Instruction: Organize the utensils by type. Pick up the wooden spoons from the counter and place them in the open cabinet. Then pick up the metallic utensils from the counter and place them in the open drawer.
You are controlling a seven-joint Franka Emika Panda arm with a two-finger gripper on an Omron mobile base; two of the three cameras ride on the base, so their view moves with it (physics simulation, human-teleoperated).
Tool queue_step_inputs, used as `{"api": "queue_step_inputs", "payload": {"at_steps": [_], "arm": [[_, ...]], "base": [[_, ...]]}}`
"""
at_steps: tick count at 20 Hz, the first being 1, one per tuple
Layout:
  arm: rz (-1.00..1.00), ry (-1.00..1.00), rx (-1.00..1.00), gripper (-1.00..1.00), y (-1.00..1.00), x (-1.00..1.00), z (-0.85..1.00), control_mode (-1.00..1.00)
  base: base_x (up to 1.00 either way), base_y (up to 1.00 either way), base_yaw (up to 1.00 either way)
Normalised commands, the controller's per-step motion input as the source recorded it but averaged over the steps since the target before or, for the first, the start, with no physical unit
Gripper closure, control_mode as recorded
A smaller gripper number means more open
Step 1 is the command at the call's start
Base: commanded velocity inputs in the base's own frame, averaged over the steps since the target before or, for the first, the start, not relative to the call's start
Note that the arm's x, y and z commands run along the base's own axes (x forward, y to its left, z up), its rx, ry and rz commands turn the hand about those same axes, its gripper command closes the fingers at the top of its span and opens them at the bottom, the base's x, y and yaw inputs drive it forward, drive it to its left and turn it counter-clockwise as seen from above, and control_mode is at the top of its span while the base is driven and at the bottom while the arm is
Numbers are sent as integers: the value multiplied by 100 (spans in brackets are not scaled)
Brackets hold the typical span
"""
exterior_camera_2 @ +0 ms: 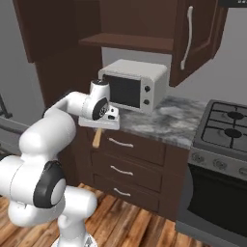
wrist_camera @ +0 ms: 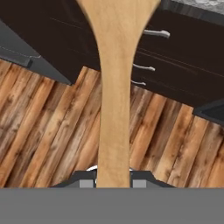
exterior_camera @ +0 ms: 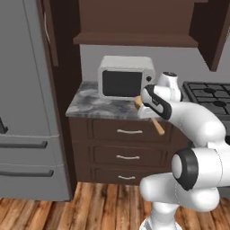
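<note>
My tool [wrist_camera: 113, 183] grips a wooden spoon [wrist_camera: 114, 78] beside the bench [exterior_camera: 96, 105] edge (handle hanging over floorboards); I judge a level lift toward the open cabinet [exterior_camera: 134, 39] safest.

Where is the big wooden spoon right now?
The wooden spoon is clamped in the end effector, held in the air in front of the counter, just below the microwave and above the drawers.

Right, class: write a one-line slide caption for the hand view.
Gripper shut on a wooden spoon, handle clamped between its fingertips, above plank flooring and dark drawer fronts.
</note>
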Motion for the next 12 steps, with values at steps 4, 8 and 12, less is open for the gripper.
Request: {"api": "queue_step_inputs", "payload": {"at_steps": [4,8,12], "arm": [[0,0,0,100,0,0,0,100],[0,0,0,100,0,0,0,100],[0,0,0,100,0,0,0,100]], "base": [[34,16,-10],[27,3,-20],[68,41,-24]]}}
